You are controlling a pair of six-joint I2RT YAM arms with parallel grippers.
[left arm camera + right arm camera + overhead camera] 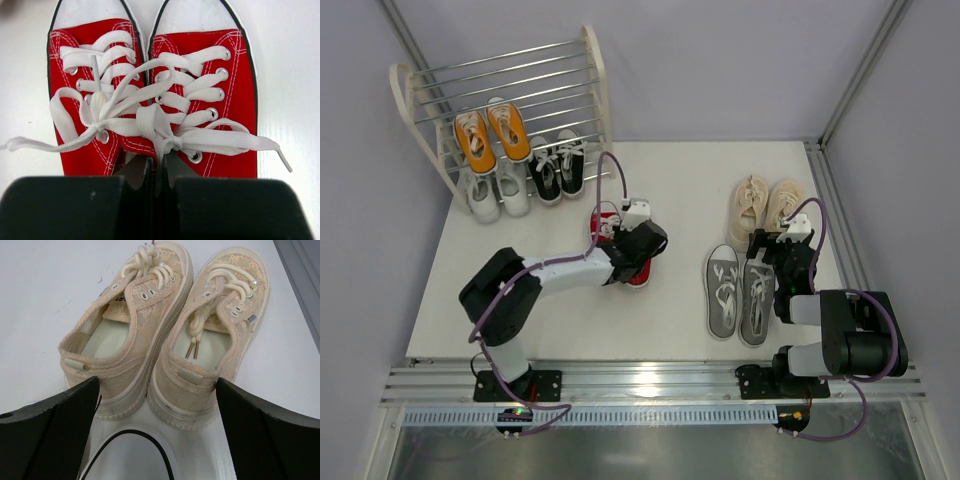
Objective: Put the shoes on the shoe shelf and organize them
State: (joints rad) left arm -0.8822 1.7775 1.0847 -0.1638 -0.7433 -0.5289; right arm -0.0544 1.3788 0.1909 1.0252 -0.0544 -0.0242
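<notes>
Three pairs shelved: orange sneakers point(492, 135) lie on a middle tier of the shoe shelf point(520, 70), which stands at the worktop's point(690, 180) far left corner. White sneakers point(498, 190) and black sneakers point(558, 165) sit side by side at its lowest level.
Three pairs loose: red sneakers point(227, 125) are near the worktop's middle. Grey sneakers point(740, 290) and beige sneakers point(135, 355) are by the right edge, with the beige pair farther back.
Left gripper point(152, 175): jaws pressed together at the red pair's heel end, apparently pinching both inner collars.
Right gripper point(156, 382): jaws spread wide above the beige heels, gripping nothing.
Step in hand: I judge I'm picking up the red pair.
Next move: lift both red shoes as one, carry them to the far left corner and set them on free rods. The loose laces could snag.
</notes>
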